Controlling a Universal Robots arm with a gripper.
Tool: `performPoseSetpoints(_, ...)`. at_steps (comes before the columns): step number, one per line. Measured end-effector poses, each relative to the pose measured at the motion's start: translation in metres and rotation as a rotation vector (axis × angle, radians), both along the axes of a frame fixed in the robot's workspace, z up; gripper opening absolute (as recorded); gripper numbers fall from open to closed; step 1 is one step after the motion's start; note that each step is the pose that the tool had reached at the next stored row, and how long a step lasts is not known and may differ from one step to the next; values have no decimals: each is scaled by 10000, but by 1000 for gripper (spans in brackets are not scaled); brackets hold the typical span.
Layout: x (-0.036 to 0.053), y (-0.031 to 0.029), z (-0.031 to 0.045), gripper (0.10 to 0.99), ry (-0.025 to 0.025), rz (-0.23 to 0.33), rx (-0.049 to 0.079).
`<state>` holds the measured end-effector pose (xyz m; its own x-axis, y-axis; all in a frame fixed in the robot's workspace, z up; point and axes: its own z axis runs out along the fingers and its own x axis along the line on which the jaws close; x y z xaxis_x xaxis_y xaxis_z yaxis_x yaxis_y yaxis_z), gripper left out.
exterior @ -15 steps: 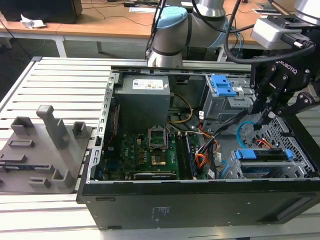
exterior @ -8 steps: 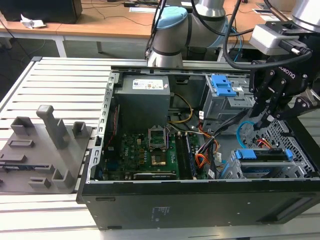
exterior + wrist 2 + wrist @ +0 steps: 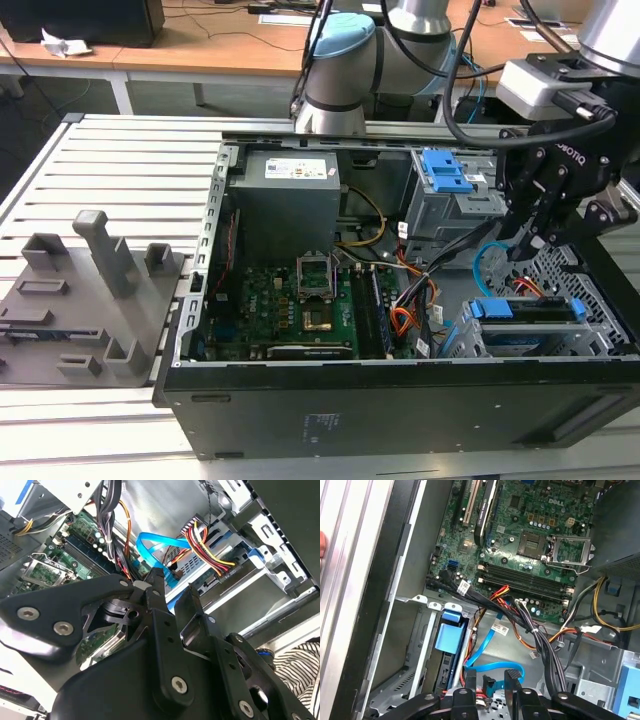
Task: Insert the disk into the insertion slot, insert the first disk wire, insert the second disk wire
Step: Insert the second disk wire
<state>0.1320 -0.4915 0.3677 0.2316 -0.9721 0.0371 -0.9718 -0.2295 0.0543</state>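
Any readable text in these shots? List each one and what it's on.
Little text here is clear enough to quote.
Power supply label: print too small.
Motherboard: white lettering reading DELL.
White cable tag: print blurred.
Case side sticker: too small.

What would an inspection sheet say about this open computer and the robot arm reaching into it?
Surface: slotted metal table carrying the open computer case.
Job's things: disk sits in the insertion slot; second disk wire loops beside it.
Clutter: grey fixture tray on the exterior view's left.
Grippers: gripper hangs over the case, close to the light-blue wire.
Cables: orange cable lies beside the motherboard.
Surroundings: wooden desks behind the table.
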Motion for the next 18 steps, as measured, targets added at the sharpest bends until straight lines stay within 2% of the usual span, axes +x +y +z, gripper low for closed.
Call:
performPoseSetpoints(2,0,0,-31,361,0,0,-12)
performPoseSetpoints(8,0,0,-36,361,0,0,-15)
performPoseSetpoints(9,0,0,-36,345,1,0,-15)
performPoseSetpoints(10,0,0,-37,282,0,0,-15)
performPoseSetpoints(11,0,0,-37,282,0,-1,-15)
performPoseSetpoints(13,0,0,-37,161,1,0,-15)
performPoseSetpoints(18,0,-3,-40,161,0,0,-10)
